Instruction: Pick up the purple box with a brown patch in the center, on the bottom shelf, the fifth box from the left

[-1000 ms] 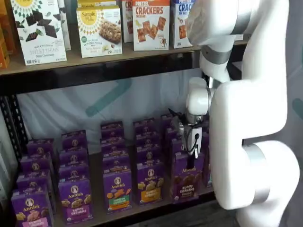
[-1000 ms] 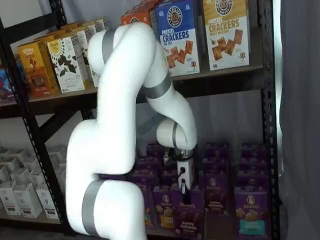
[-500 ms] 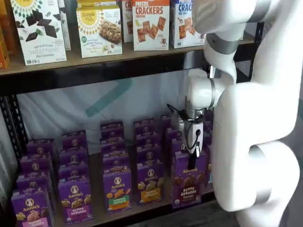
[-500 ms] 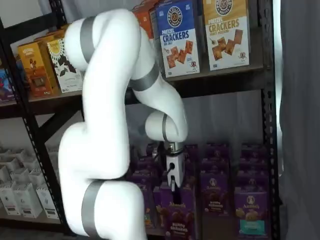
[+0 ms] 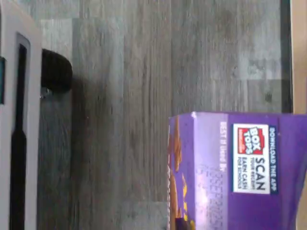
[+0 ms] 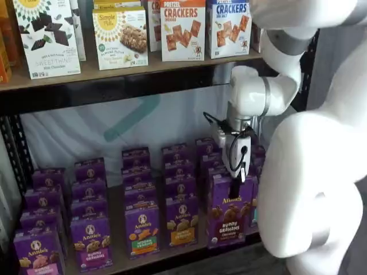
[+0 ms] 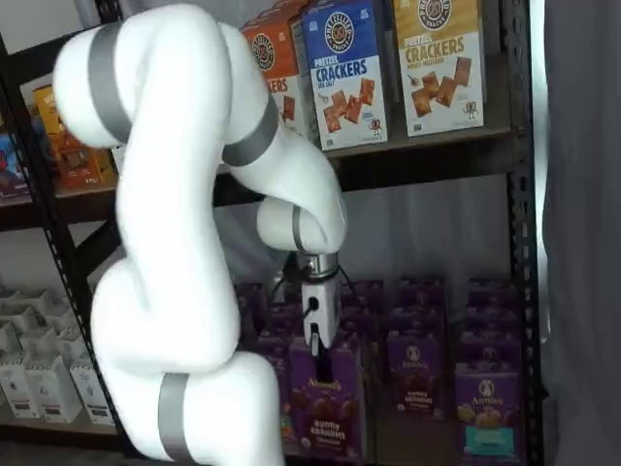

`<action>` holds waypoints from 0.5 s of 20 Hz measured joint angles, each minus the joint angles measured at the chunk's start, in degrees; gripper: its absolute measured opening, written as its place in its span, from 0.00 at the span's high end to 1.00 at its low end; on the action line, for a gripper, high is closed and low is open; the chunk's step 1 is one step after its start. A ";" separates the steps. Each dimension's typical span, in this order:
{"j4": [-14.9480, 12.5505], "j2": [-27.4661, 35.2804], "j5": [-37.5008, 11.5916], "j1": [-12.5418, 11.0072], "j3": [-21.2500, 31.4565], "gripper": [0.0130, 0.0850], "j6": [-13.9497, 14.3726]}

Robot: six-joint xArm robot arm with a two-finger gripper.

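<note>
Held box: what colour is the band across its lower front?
Dark brown, on the purple box in the gripper; clearest in a shelf view.

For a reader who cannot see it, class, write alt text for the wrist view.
A purple box fills one corner of the wrist view, seen from above, its top flap bearing a white Box Tops "scan" label. Beyond it lies grey wood-grain flooring, with a white part of the robot along one edge. The pincer's fingers do not show here.

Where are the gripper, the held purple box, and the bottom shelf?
gripper [image 6: 234, 182]: shelf view, black fingers shut on the box's top.
purple box [image 6: 229, 213]: shelf view, front face, brown band.
bottom shelf [image 6: 117, 200]: shelf view, bare board between box rows.
</note>
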 joint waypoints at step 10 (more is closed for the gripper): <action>-0.70 -15.29 8.53 2.76 4.01 0.78 4.24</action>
